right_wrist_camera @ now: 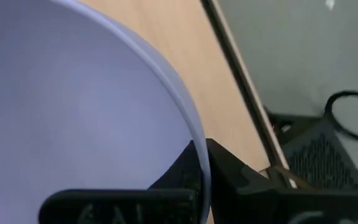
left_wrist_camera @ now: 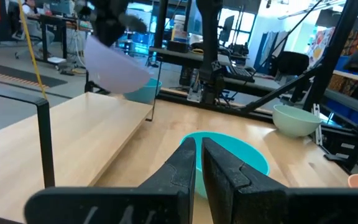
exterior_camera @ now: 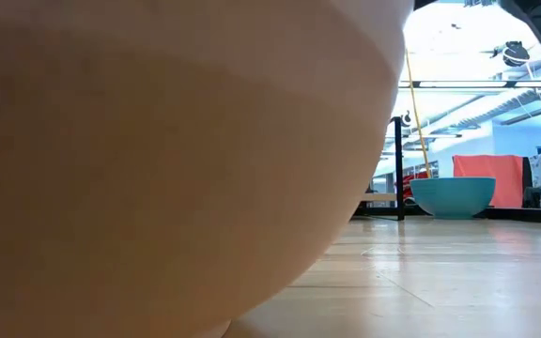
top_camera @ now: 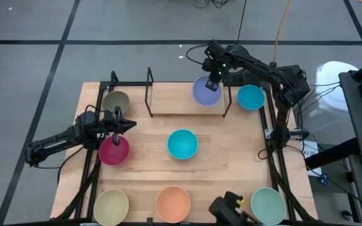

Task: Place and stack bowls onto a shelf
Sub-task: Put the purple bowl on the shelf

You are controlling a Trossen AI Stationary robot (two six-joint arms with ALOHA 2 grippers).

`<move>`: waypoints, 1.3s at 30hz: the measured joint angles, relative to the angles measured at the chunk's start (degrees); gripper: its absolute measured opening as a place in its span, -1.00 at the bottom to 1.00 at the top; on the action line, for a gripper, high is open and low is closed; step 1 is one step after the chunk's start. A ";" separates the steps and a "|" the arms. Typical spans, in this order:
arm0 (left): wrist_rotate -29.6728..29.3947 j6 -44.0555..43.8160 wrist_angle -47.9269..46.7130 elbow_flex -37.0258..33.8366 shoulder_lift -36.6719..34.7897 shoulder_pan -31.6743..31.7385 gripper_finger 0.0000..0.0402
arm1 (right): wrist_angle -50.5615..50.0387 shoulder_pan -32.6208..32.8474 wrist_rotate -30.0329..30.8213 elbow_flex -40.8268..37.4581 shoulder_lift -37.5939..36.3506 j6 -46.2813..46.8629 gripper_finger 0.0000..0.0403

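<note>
My right gripper [top_camera: 213,80] is shut on the lavender bowl [top_camera: 207,91] and holds it over the right end of the shelf [top_camera: 181,105], at the table's far edge. The left wrist view shows that bowl [left_wrist_camera: 114,65] tilted in the air. The olive-grey bowl [top_camera: 115,102] rests on its base on the table left of the shelf. My left gripper [top_camera: 131,124] is shut on nothing, just beyond the magenta bowl [top_camera: 114,150], and points toward the cyan bowl [top_camera: 182,144] at the table's middle. The blue bowl [top_camera: 251,97] stands right of the shelf. My right gripper pinches the lavender bowl's rim [right_wrist_camera: 199,146], one finger [right_wrist_camera: 182,168] inside the bowl and one finger [right_wrist_camera: 235,171] outside. The fingers come from above on the bowl's far side. The bowl is lifted clear of the shelf and tilted.
The cream bowl [top_camera: 110,206], orange bowl [top_camera: 173,204] and pale green bowl [top_camera: 268,205] stand along the near edge. The orange bowl [exterior_camera: 158,169] fills most of the low view. Black upright rods [top_camera: 149,93] rise from the shelf. Bare wood lies between the cyan bowl and the shelf.
</note>
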 joint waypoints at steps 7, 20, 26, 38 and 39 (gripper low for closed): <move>0.00 0.00 0.00 0.00 0.00 -0.01 -0.84 | -1.43 -1.40 -0.03 0.00 5.11 -4.67 -1.00; -0.02 0.06 -0.01 0.00 0.00 0.00 -0.84 | -1.87 -1.42 -0.18 0.07 9.42 -8.48 -0.96; -0.02 0.20 0.31 0.00 0.00 0.00 -0.84 | -0.14 -1.39 0.37 0.02 9.44 -9.48 -0.73; -0.01 -2.16 3.48 0.00 0.00 -0.01 -0.84 | -2.39 0.18 0.29 -0.02 7.99 -14.23 -0.33; -0.02 -3.67 3.99 0.00 0.00 0.01 -0.84 | -2.30 0.38 0.29 -0.02 7.58 -14.29 -0.33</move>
